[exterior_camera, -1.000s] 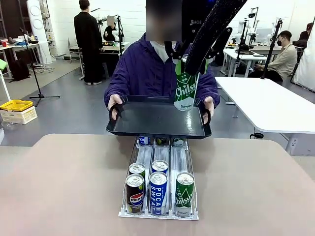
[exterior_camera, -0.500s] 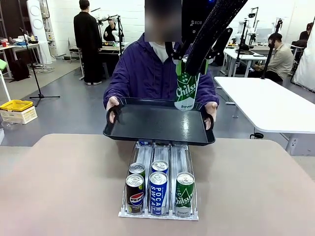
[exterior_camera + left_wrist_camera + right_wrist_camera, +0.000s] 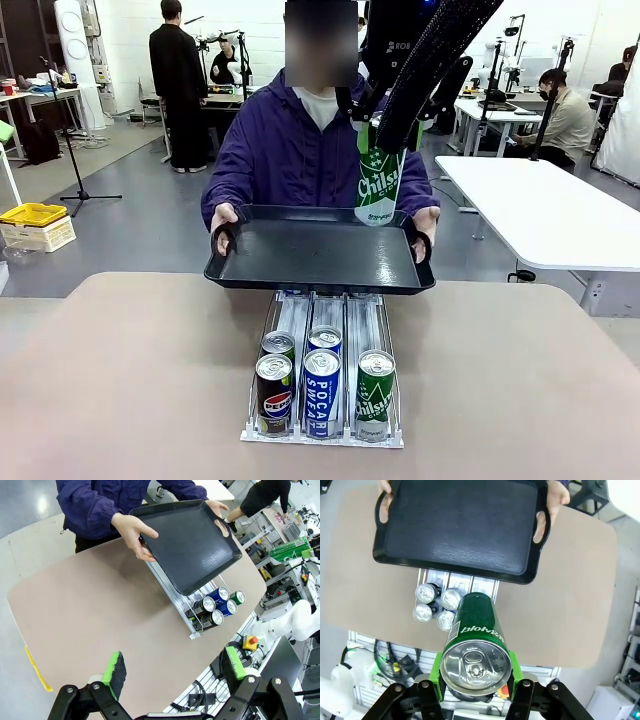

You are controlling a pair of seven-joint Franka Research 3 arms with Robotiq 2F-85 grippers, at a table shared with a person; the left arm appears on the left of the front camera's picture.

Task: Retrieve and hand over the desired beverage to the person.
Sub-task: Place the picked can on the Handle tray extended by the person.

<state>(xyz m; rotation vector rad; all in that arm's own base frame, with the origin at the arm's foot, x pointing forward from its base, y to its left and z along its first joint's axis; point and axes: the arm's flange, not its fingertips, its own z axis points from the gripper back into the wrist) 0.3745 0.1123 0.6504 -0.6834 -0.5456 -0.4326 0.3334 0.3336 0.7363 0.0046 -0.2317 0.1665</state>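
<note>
High above the table, short of the black tray (image 3: 300, 262) held out by the person (image 3: 290, 140), clamped upright in the right gripper (image 3: 386, 128): green can (image 3: 378, 185), long axis vertical, can rack below; left gripper (image 3: 175, 666) spread wide, empty.

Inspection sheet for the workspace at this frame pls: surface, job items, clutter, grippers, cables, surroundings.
Surface: tan table with a can rack at its middle.
Job's things: green Chilsung can upright in the air, not on the tray; person holds the black tray by both handles over the rack's far end; Pepsi can, Pocari Sweat can and more in the rack.
Clutter: nothing seen.
Grippers: right gripper shut on the Chilsung can; left gripper open, high above the table.
Cables: black braided sleeve along the right arm.
Surroundings: white table, yellow crate.
</note>
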